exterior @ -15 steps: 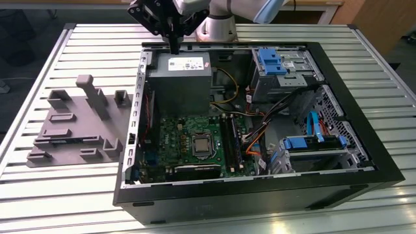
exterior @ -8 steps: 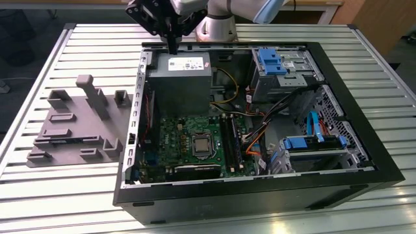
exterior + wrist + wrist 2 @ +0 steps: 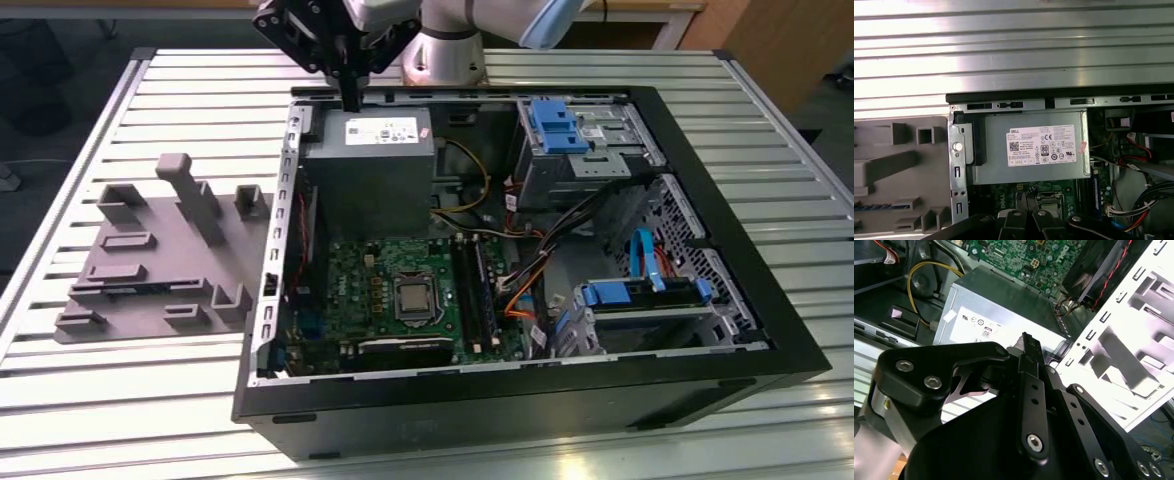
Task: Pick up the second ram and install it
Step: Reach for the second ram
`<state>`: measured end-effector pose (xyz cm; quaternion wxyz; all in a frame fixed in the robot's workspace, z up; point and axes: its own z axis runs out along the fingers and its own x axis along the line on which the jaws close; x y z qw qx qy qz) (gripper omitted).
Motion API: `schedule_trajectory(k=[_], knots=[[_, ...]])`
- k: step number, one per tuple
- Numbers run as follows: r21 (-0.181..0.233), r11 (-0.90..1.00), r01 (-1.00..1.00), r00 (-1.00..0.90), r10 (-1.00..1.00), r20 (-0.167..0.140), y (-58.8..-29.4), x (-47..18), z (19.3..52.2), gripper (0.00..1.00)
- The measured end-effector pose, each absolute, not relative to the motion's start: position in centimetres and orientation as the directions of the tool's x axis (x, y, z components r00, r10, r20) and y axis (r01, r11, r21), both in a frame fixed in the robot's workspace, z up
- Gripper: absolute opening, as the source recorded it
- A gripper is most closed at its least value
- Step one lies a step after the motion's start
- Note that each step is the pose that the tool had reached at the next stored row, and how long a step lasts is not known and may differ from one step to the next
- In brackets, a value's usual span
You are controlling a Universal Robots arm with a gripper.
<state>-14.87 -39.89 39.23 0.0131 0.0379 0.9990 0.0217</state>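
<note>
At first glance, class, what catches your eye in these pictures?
The open black computer case lies on the slatted table, its green motherboard exposed. The gripper hangs over the grey power supply at the case's far end. A grey tray with raised blocks sits at the exterior view's left.

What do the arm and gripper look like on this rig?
The arm has silver-grey tubular links and a light blue joint cap. The gripper is matt black, built from flat linkage bars that taper to slim fingers. Silver screw heads dot the bars in the second wrist view.
</note>
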Motion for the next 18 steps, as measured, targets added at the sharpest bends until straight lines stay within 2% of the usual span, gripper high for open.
schedule_trajectory(k=[18], knots=[[0.044,0.996,0.075,-0.997,0.076,-0.024,-39.89,-15.6,39.22,0.11]])
